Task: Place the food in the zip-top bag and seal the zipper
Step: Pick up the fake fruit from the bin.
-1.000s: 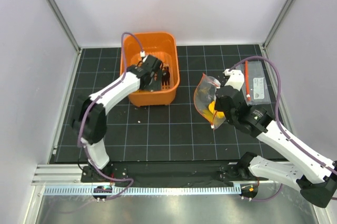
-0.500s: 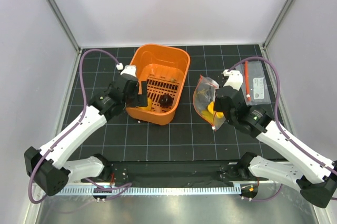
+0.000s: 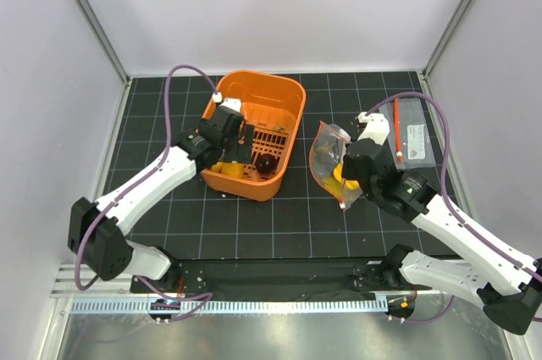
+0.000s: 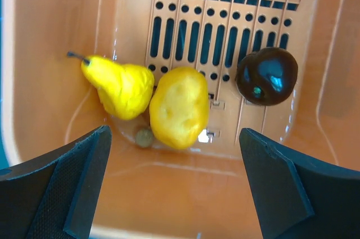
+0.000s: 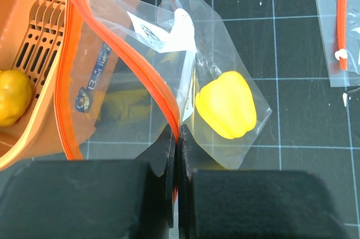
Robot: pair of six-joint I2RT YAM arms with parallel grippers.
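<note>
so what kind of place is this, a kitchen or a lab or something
Most likely a robot test cell in a lab, not a kitchen: white panels wall it in, a black gridded mat lies underneath, and a toy pear sits in an orange basket.

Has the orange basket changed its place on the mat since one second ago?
Yes. Against the black grid mat, the orange basket has shifted to the right and toward the arms, and it now sits askew to the grid lines.
</note>
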